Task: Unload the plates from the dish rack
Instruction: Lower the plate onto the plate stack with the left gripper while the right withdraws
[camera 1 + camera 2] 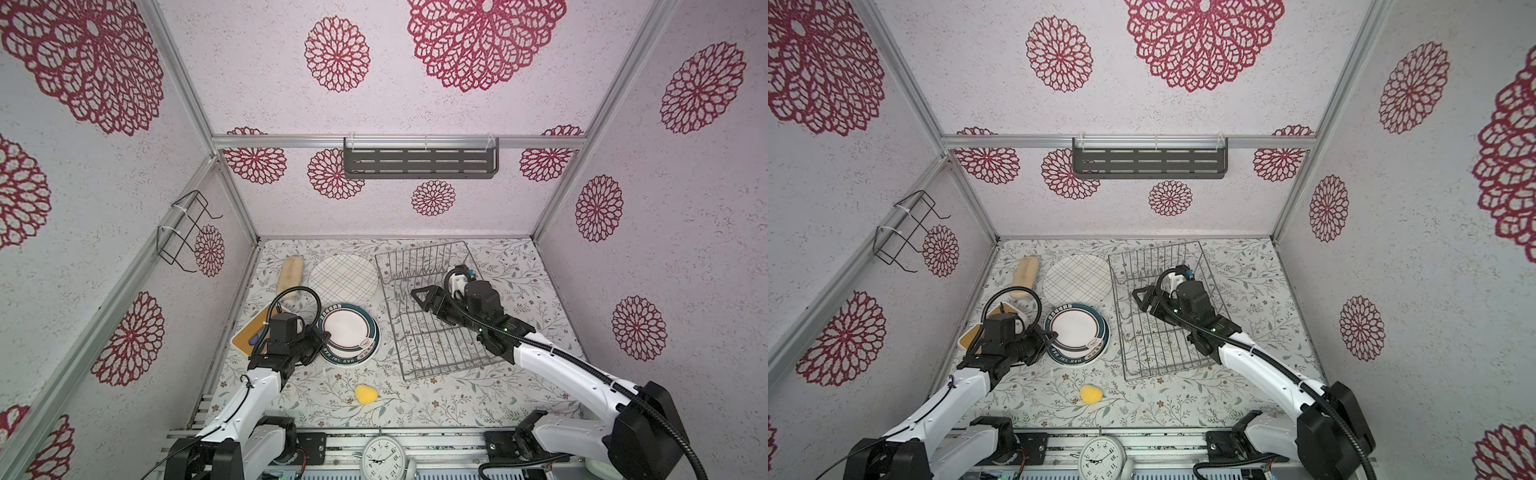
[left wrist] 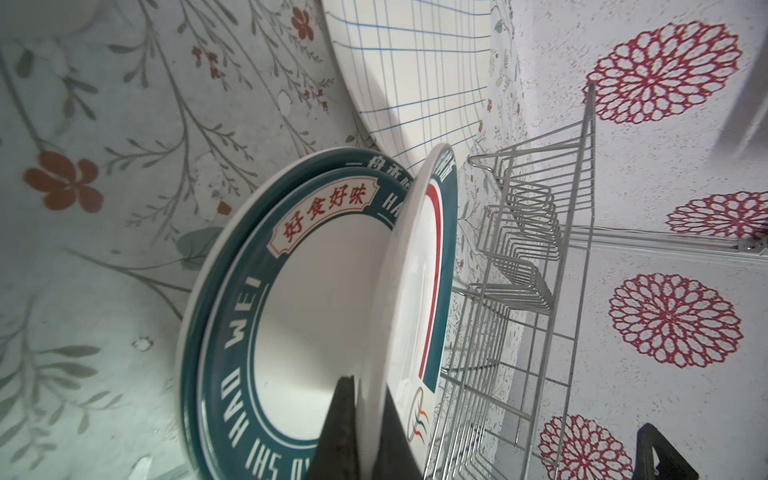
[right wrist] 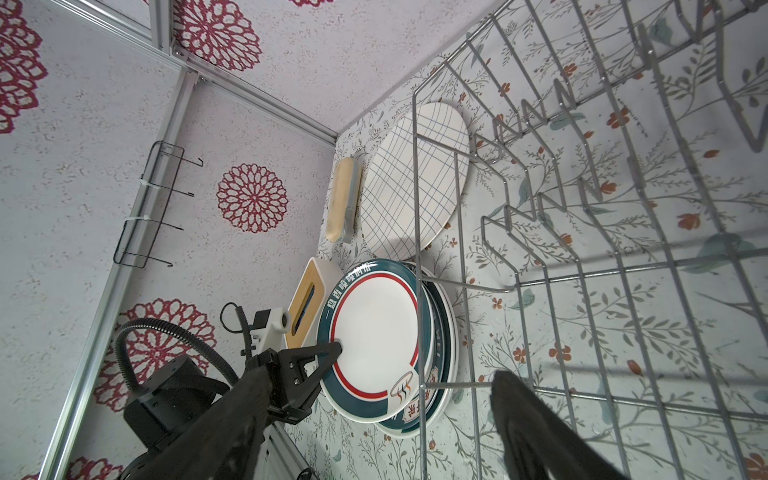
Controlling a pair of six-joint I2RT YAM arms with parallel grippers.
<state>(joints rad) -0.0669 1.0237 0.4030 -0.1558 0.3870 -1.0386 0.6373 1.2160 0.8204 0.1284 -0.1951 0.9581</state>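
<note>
Slippage worries us most: our left gripper is clamped only on the rim of the top round white green-banded ceramic plate, tilted over its stack just left of the silver wire dish rack. A weak pinch could drop it, chipping both. Our right gripper hangs open, empty, above the rack.
</note>
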